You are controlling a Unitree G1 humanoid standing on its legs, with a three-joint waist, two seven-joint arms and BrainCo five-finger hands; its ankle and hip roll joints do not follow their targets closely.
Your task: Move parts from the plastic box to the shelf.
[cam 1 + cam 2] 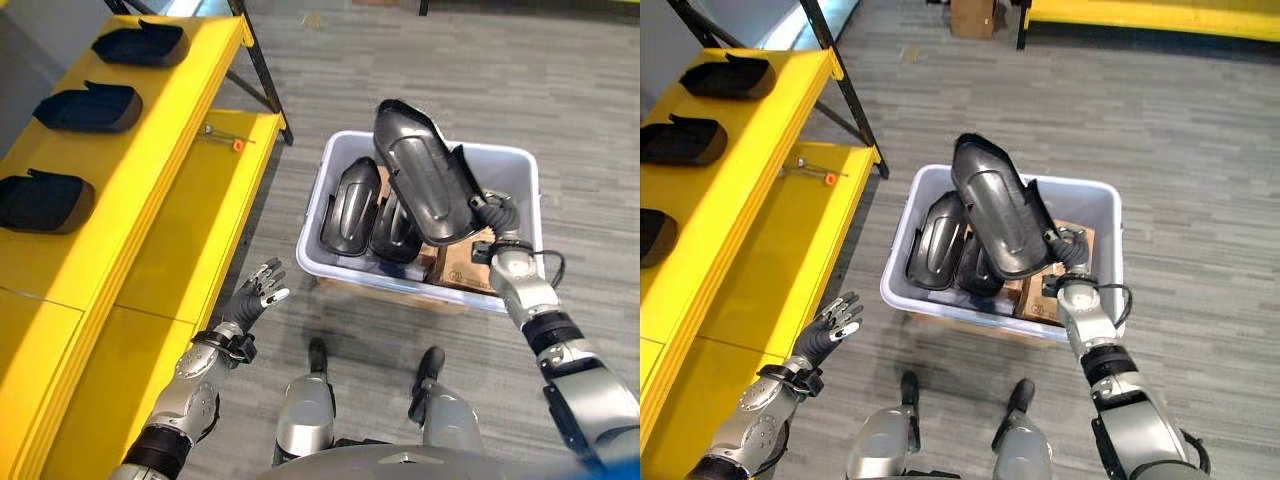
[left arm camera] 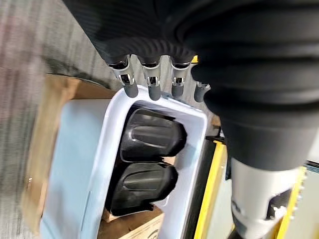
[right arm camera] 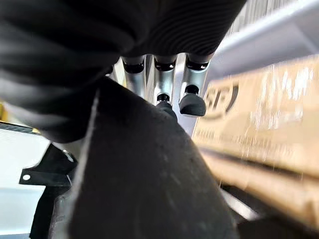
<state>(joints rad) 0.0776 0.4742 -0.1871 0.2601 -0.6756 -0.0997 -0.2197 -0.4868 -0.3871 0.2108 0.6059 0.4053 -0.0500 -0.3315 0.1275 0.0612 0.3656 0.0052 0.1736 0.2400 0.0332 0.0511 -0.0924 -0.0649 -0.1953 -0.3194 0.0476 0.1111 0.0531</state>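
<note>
Plastic, by the look of it: the black moulded part [image 1: 425, 175] held above the white plastic box [image 1: 330, 170] is a long, hollow shell with a glossy curved face, which I judge stiff and fairly light for its bulk, though smooth enough to slide in a loose grip. Its length makes it lever about whatever end is held, so a hold on the rim or the stepped edge at one end seems safer than on the domed face. The right robot hand [image 1: 497, 243] has it by the lower end, fingers [image 3: 192, 102] curled against the dark shell in the right wrist view, and the part rises tilted up and toward the shelf from that hand, clear of the box rim. Two more parts [image 1: 940, 240] stand side by side inside the box, beside a cardboard piece [image 1: 1055, 290]. The left robot hand [image 1: 258, 292] hangs empty with relaxed, spread fingers between the box and the yellow shelf [image 1: 170, 200], well apart from the lifted part. Three similar parts [image 1: 90, 107] already sit in a row on the shelf's upper level.
</note>
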